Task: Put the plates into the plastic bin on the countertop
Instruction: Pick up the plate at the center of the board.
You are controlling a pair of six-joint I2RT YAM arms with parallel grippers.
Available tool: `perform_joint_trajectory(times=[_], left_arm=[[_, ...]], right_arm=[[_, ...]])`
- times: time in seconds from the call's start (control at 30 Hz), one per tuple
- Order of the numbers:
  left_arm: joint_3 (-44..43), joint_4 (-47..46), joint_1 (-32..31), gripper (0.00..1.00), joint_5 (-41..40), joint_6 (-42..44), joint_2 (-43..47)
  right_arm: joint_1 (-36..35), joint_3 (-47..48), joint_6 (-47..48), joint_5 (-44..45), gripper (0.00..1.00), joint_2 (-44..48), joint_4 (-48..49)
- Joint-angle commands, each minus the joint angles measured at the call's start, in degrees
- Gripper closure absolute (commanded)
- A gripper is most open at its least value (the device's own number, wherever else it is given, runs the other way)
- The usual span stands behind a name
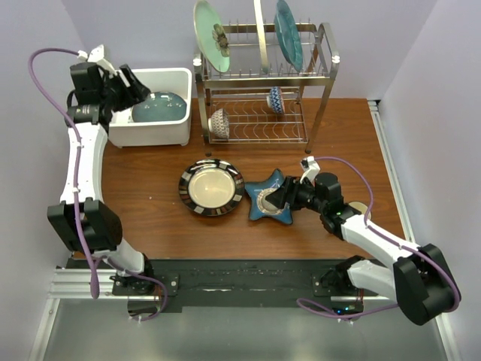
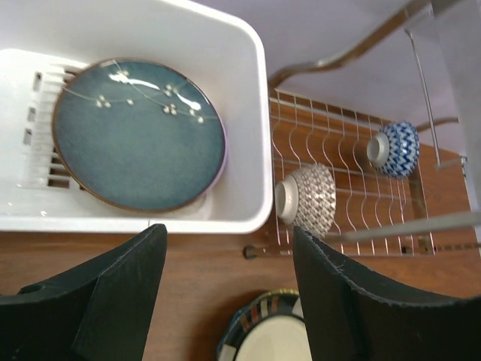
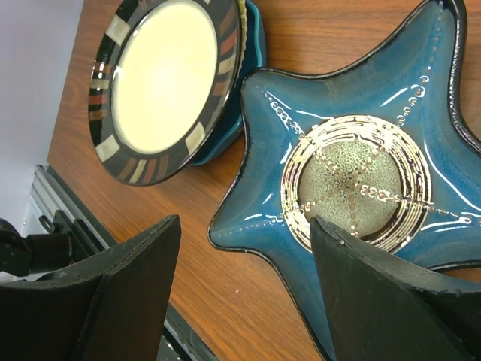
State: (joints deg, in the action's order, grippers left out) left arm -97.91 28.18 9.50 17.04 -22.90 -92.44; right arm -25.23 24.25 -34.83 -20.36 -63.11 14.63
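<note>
The white plastic bin stands at the back left and holds a teal round plate, which also shows in the left wrist view. My left gripper is open and empty, hovering at the bin's near-left side. The black-striped plate lies mid-table on top of a teal plate. The dark blue star-shaped plate lies to its right. My right gripper is open low over the star plate, its jaws above the middle of the star.
A two-tier steel rack stands right of the bin. It holds a pale green flower plate, a thin cream plate, a teal plate and two patterned bowls. Walls enclose the back and sides.
</note>
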Motion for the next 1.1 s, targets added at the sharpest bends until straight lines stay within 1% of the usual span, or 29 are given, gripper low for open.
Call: perform_joint_trajectory(times=[0.0,0.23,0.43,0.83,1.07], left_arm=[[6.1,-2.1,-2.6,0.27,-0.5,1.6,5.8],[17.6,-2.8,-5.0,0.27,-1.4,2.0,10.7],[26.7,-5.0,-5.5,0.28,0.4,1.5,14.0],[38.4,-5.7,-7.6,0.29,0.4,1.4,15.5],[42.2,-6.6,-8.9,0.29,-0.9,1.5,15.4]], right_arm=[[-0.3,0.5,-1.0,-1.1,0.27,-1.7,2.9],[-0.6,1.2,-1.6,-2.3,0.28,-4.8,4.1],[-1.0,2.6,-2.2,-3.1,0.29,-8.4,5.8],[-2.1,5.4,-6.6,-6.9,0.36,-17.4,14.4],[-3.7,9.0,-8.3,-8.4,0.4,-21.9,16.9]])
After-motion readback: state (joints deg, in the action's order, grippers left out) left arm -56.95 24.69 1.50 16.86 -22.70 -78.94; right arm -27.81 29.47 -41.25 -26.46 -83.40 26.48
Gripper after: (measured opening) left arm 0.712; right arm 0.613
